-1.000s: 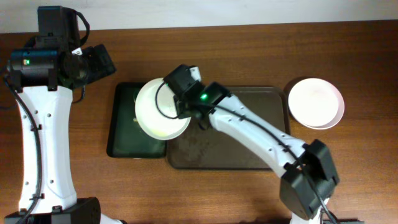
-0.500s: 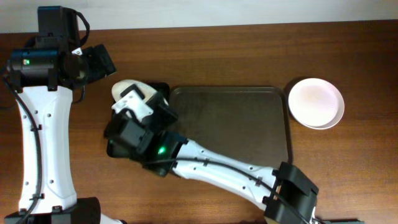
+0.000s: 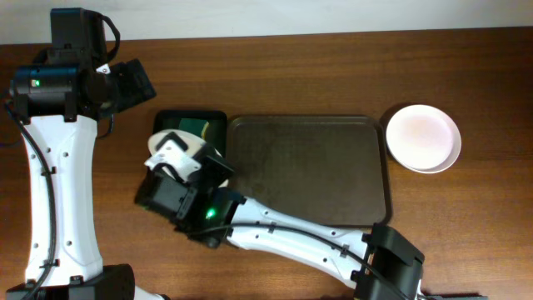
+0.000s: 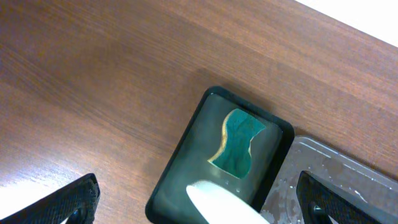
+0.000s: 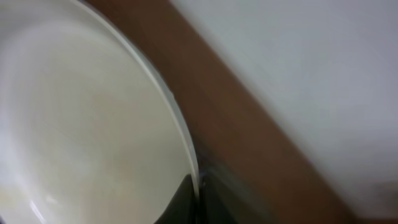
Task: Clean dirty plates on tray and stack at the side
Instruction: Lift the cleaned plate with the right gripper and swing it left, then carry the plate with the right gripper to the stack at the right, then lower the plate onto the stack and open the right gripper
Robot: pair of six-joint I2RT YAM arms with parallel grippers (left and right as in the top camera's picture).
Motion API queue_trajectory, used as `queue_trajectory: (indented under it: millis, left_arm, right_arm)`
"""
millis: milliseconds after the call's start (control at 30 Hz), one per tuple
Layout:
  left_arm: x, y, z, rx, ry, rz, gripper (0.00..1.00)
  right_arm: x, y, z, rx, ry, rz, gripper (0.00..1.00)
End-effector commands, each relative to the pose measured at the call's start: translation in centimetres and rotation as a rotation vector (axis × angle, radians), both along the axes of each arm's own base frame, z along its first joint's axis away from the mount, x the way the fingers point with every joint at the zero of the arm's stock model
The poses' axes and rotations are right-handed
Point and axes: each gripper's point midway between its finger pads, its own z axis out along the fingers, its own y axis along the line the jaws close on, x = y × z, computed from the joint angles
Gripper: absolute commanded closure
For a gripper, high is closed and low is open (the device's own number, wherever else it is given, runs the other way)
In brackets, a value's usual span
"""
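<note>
Moved: plate (image 3: 169,140), toward middle of green tray (image 3: 193,122); judged rigid, slick, breakable; right pincer (image 5: 196,198) clenched on rim, left pincer (image 4: 198,182) released.

the tray (image 3: 308,171) lies mid-worktop (image 3: 333,67). the narrow tray (image 3: 212,119) sits just beside it on the left, with a sponge (image 4: 236,140) in its far end. one plate (image 3: 169,143) hangs over the narrow tray's near part, in the right end effector (image 5: 196,193). the other plates (image 3: 425,137) are stacked right of the tray.
</note>
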Motion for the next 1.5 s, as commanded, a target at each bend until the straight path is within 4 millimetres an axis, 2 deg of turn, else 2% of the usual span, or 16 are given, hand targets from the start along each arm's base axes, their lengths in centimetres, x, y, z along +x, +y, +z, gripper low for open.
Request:
queue_trajectory:
  millis: [0, 100, 200, 333, 367, 433, 467, 633, 700, 800, 1033, 1167, 1200, 1267, 1400, 1467]
  left_arm:
    - [0.0, -0.1, -0.3, -0.001, 0.008, -0.001, 0.01]
    - [0.0, -0.1, -0.3, -0.001, 0.008, -0.001, 0.01]
    - [0.0, -0.1, -0.3, -0.001, 0.008, -0.001, 0.01]
    - [0.0, -0.1, -0.3, -0.001, 0.008, -0.001, 0.00]
    - [0.0, -0.1, -0.3, -0.001, 0.008, -0.001, 0.01]
    - [0.0, -0.1, -0.3, -0.001, 0.008, -0.001, 0.00]
    - [0.0, -0.1, -0.3, -0.001, 0.008, -0.001, 0.01]
    - [0.0, -0.1, -0.3, -0.001, 0.008, -0.001, 0.01]
    - [0.0, -0.1, -0.3, -0.001, 0.008, -0.001, 0.01]
    - [0.0, -0.1, -0.3, -0.001, 0.008, -0.001, 0.01]
    - [0.0, -0.1, -0.3, -0.001, 0.008, -0.001, 0.01]
    - [0.0, -0.1, -0.3, -0.001, 0.008, -0.001, 0.01]
    - [0.0, -0.1, -0.3, -0.001, 0.008, -0.001, 0.00]
    - [0.0, -0.1, -0.3, -0.001, 0.008, -0.001, 0.01]
    - [0.0, -0.1, -0.3, -0.001, 0.008, -0.001, 0.01]
    - [0.0, -0.1, -0.3, -0.001, 0.008, -0.001, 0.01]
  right_arm:
    - [1.0, -0.3, -4.2, 0.381, 0.376, -0.100, 0.96]
    - [2.9, -1.8, -3.2, 0.576, 0.595, -0.062, 0.96]
    - [6.2, -6.9, -1.3, 0.723, 0.674, -0.120, 0.96]
    - [10.6, -22.5, -3.2, 0.758, 0.695, -0.506, 0.96]
    - [11.1, -27.2, -3.6, 0.779, 0.692, -0.618, 0.96]
    - [11.4, -33.2, -4.0, 0.816, 0.673, -0.760, 0.96]
    - [11.0, -39.1, -4.4, 0.857, 0.652, -0.896, 0.96]
    - [7.3, -51.6, -5.4, 0.899, 0.588, -1.215, 0.96]
    - [5.7, -54.7, -5.8, 0.878, 0.565, -1.309, 0.96]
    - [3.9, -56.6, -6.9, 0.891, 0.574, -1.374, 0.96]
    - [2.3, -56.6, -12.1, 0.855, 0.604, -1.414, 0.96]
    - [2.1, -57.2, -12.5, 0.824, 0.579, -1.428, 0.96]
    - [2.2, -57.2, -12.5, 0.824, 0.578, -1.426, 0.88]
    - [2.6, -56.4, -12.5, 0.855, 0.612, -1.368, 0.45]
    - [4.4, -53.3, -9.6, 0.909, 0.707, -1.111, 0.32]
    - [5.2, -49.9, -7.3, 0.886, 0.779, -0.958, 0.30]
